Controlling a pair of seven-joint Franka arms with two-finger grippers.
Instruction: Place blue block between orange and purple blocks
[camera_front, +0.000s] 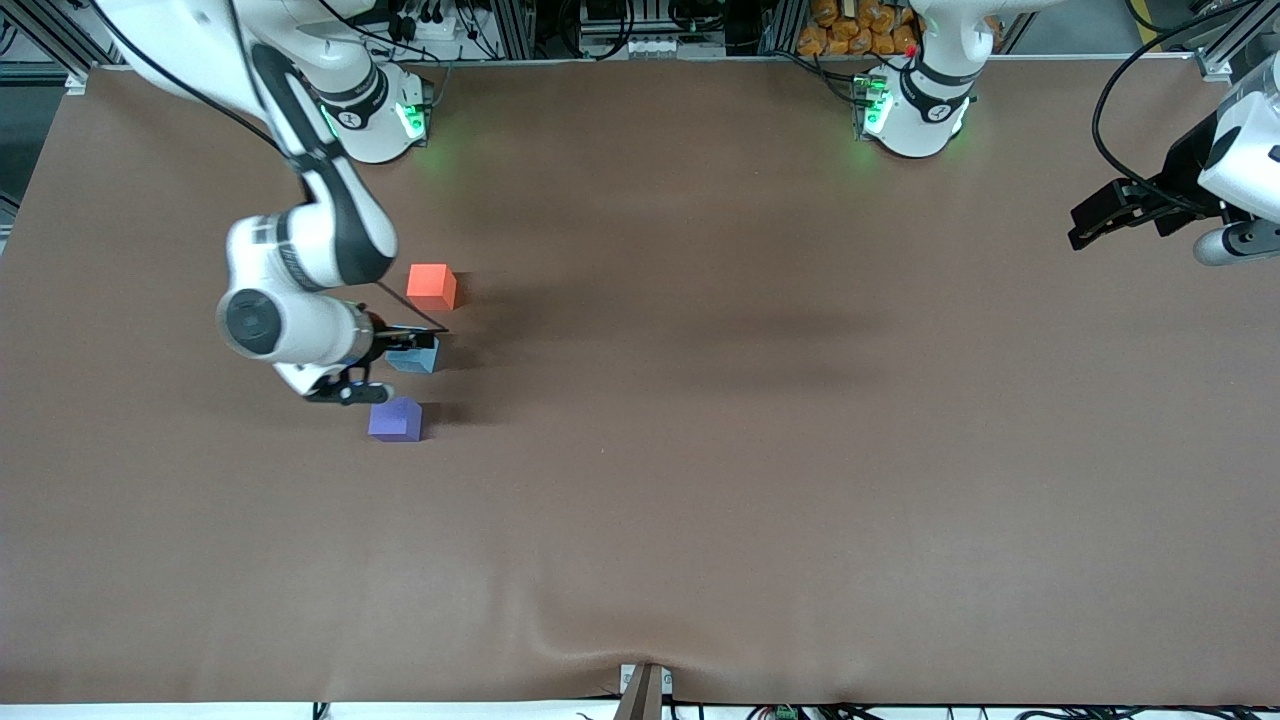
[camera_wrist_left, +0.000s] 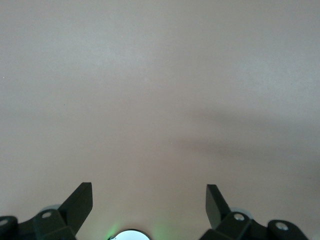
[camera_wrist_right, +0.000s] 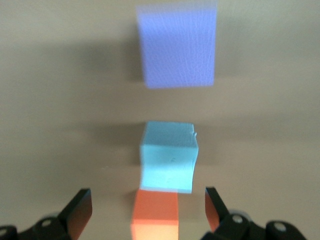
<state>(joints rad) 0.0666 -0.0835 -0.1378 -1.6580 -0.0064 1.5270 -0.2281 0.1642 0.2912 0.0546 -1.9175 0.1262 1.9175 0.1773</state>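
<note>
- Pincer on the right arm (camera_front: 400, 345), left of centre in the front view, is moving well above the table, over the blue block (camera_front: 415, 356); its fingers are hard to read from this angle.
- You can see the blue block resting on the tabletop (camera_front: 760, 450) between the orange block (camera_front: 432, 285), just above it in the frame, and the purple block (camera_front: 396, 419), just below it. All three stand apart in a rough line.
- Your left pincer (camera_front: 1085, 228) waits at the right edge of the frame, over bare tabletop.
- Left wrist view: the left pincer (camera_wrist_left: 150, 200) stands wide with nothing between its fingers, only tabletop (camera_wrist_left: 160, 90) in sight.
- Right wrist view: the right pincer (camera_wrist_right: 149, 202) is spread wide at the bottom of the frame and grips nothing. The blue block (camera_wrist_right: 168, 156) sits mid-frame, the purple block (camera_wrist_right: 177, 47) at the top, the orange block (camera_wrist_right: 155, 215) at the bottom between the fingers.
- My reading: the placing looks done and the release is already over. Next you should keep withdrawing the right arm, already up clear of the three blocks, without nudging any of them.
</note>
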